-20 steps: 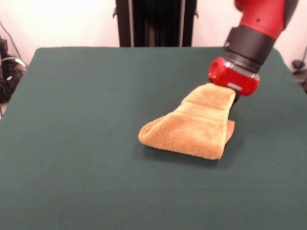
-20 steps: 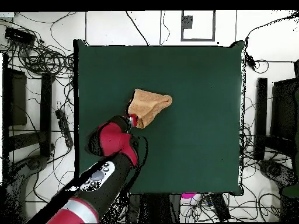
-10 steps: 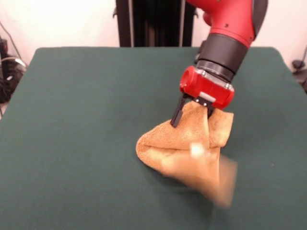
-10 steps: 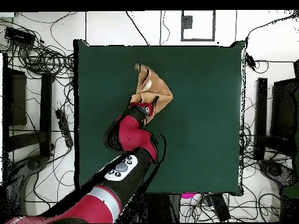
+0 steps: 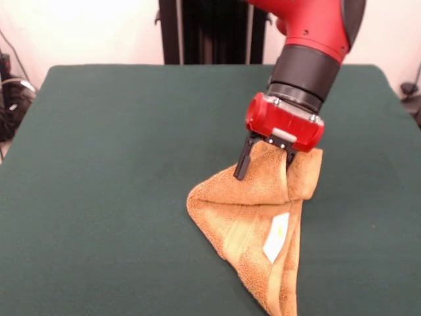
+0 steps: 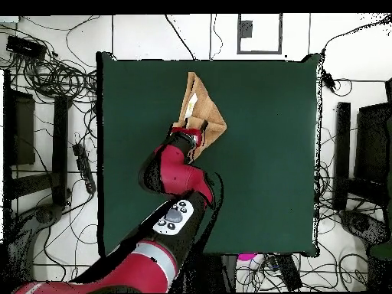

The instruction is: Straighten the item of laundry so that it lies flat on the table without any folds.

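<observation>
Orange-tan towel (image 5: 253, 220), still folded over itself into a long triangle, lying right of centre on the green bench (image 5: 112, 197), narrow tip pointing at the near edge. White label (image 5: 275, 237) facing up on the fold. End effector (image 5: 264, 160) lowered onto the towel's far end, black fingers (image 5: 243, 162) pinched on a raised bunch of cloth. Seen from overhead: towel (image 6: 205, 116) just beyond the red wrist.

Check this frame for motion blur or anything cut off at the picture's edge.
Front view: the towel and its white label are sharp, with no smear; the towel's lower tip runs off the bottom edge; the gripper is crisp. Overhead view: the towel lies wholly in frame on the table, partly covered by the arm.
</observation>
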Available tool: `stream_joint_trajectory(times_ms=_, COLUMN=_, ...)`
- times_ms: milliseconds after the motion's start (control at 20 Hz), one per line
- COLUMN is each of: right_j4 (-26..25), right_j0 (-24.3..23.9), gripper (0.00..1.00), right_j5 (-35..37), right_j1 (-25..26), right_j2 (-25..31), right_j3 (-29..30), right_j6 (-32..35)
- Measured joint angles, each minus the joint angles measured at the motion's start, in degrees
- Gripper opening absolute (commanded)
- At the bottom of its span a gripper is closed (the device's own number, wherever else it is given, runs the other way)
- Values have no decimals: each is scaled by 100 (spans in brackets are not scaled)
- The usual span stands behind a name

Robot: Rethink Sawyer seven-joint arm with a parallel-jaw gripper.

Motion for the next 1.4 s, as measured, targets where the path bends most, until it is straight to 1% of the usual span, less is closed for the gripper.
stream_joint_trajectory(times_ms=50, right_j4=0, right_j0=-75, gripper=100, right_j5=85, right_j1=-88, right_j2=103, right_j3=15, right_j6=0)
stream_joint_trajectory(times_ms=200, right_j4=17, right_j0=-123, gripper=100, right_j5=286, right_j1=-158, right_j2=173, right_j3=18, right_j6=0)
stream_joint_trajectory(times_ms=400, right_j4=303, right_j0=34, gripper=100, right_j5=1007, right_j1=-113, right_j2=13, right_j3=2, right_j6=0)
stream_joint_trajectory(times_ms=450, right_j4=460, right_j0=211, gripper=100, right_j5=1465, right_j1=-26, right_j2=-192, right_j3=-35, right_j6=6)
stream_joint_trajectory(times_ms=500, right_j4=551, right_j0=337, gripper=100, right_j5=1775, right_j1=45, right_j2=-339, right_j3=-69, right_j6=13)
stream_joint_trajectory(times_ms=550, right_j4=646, right_j0=543, gripper=100, right_j5=2273, right_j1=163, right_j2=-582, right_j3=-128, right_j6=38)
stream_joint_trajectory(times_ms=600, right_j4=690, right_j0=647, gripper=100, right_j5=2536, right_j1=223, right_j2=-700, right_j3=-155, right_j6=61)
stream_joint_trajectory(times_ms=650, right_j4=748, right_j0=821, gripper=100, right_j5=2963, right_j1=333, right_j2=-897, right_j3=-207, right_j6=106)
stream_joint_trajectory(times_ms=700, right_j4=810, right_j0=1107, gripper=100, right_j5=3685, right_j1=540, right_j2=-1218, right_j3=-303, right_j6=247)
stream_joint_trajectory(times_ms=800, right_j4=843, right_j0=1368, gripper=100, right_j5=4299, right_j1=774, right_j2=-1531, right_j3=-394, right_j6=475)
stream_joint_trajectory(times_ms=850, right_j4=857, right_j0=1458, gripper=100, right_j5=4444, right_j1=868, right_j2=-1648, right_j3=-419, right_j6=582)
stream_joint_trajectory(times_ms=950, right_j4=895, right_j0=1620, gripper=100, right_j5=4573, right_j1=1064, right_j2=-1883, right_j3=-449, right_j6=821)
stream_joint_trajectory(times_ms=1000, right_j4=953, right_j0=1775, gripper=100, right_j5=4491, right_j1=1293, right_j2=-2144, right_j3=-452, right_j6=1119)
stream_joint_trajectory(times_ms=1100, right_j4=989, right_j0=1848, gripper=100, right_j5=4376, right_j1=1419, right_j2=-2281, right_j3=-454, right_j6=1296)
stream_joint_trajectory(times_ms=1150, right_j4=1033, right_j0=1927, gripper=100, right_j5=4155, right_j1=1581, right_j2=-2444, right_j3=-453, right_j6=1541)
stream_joint_trajectory(times_ms=1200, right_j4=1051, right_j0=1954, gripper=100, right_j5=4044, right_j1=1646, right_j2=-2508, right_j3=-455, right_j6=1640)
stream_joint_trajectory(times_ms=1250, right_j4=1093, right_j0=2002, gripper=100, right_j5=3736, right_j1=1800, right_j2=-2645, right_j3=-455, right_j6=1898)
stream_joint_trajectory(times_ms=1400, right_j4=1148, right_j0=2008, gripper=100, right_j5=3245, right_j1=1975, right_j2=-2768, right_j3=-456, right_j6=2240)
